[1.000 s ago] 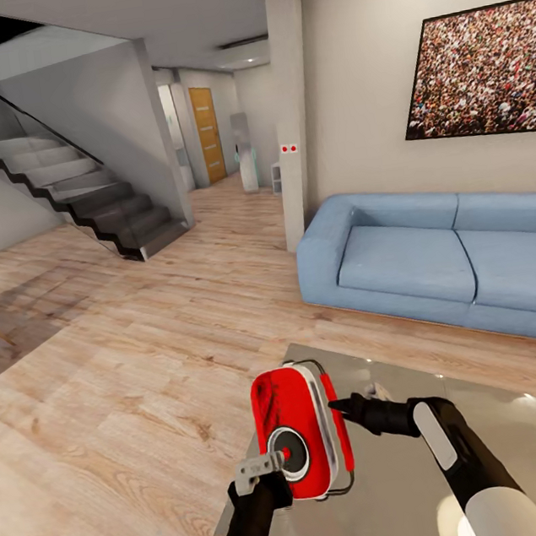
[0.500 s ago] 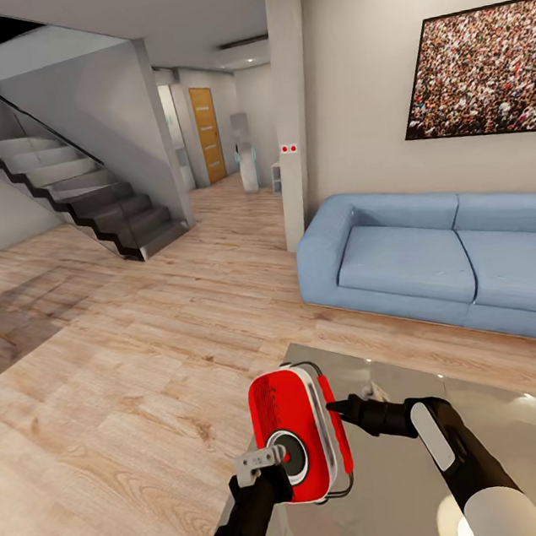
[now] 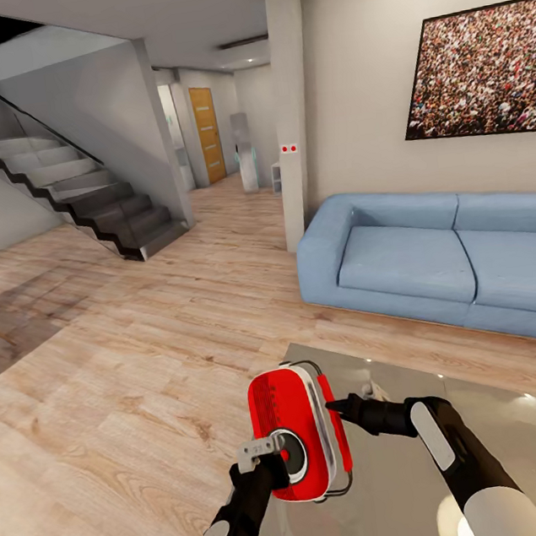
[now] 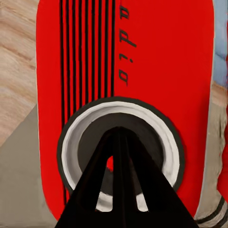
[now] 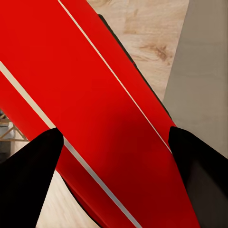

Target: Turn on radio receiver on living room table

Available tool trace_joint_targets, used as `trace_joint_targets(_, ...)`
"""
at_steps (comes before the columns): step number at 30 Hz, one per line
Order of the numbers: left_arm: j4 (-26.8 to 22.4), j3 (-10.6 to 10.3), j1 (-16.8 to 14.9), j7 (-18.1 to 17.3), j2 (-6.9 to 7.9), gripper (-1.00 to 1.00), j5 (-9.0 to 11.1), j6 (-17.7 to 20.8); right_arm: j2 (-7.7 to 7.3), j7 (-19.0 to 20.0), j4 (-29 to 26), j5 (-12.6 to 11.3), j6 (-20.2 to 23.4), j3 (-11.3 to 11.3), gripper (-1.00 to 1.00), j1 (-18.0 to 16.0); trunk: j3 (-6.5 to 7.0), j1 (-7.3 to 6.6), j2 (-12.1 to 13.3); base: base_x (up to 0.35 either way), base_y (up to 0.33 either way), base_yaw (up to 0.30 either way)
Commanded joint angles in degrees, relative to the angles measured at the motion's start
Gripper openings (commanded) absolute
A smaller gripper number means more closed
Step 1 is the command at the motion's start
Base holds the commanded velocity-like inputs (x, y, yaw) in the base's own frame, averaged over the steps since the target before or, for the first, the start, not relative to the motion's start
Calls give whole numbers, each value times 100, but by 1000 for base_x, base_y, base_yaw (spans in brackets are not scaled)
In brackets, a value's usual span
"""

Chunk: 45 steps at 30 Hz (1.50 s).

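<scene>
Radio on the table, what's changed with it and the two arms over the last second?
The radio shifted slightly left and down, and the left tool stayed at its round dial while that arm's elbow moved up further into view. The right tool remains against the radio's white-trimmed side. The table, the sofa and the camera view are unchanged.

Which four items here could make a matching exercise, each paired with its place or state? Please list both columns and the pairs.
Things:
1. radio receiver
2. left gripper
3. sofa
4. staircase

Places or states:
A. against the wall under the framed picture
B. fingers closed together, pointed at the round dial
C. rising along the far left of the room
D. red, between the two grippers above the table's corner

Pairs: 1-D, 2-B, 3-A, 4-C
</scene>
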Motion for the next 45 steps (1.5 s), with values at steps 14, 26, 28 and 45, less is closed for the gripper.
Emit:
trace_joint_targets(14,508,30,-282,-79,0,-100,42,-4,19,-5,-57,-125,25,124,-100,-119,0,0,-1,0,0,0)
trace_joint_targets(26,503,-116,-281,-84,0,-100,36,0,19,-32,-49,-119,25,158,-100,-203,0,0,-1,0,0,0)
trace_joint_targets(28,503,-113,-281,-81,0,-100,36,0,19,-43,-49,-119,25,158,-100,-203,0,0,-1,0,0,0)
trace_joint_targets(45,1230,-77,-656,-75,0,-100,60,-7,19,-14,-46,-127,25,158,-100,-203,0,0,-1,0,0,0)
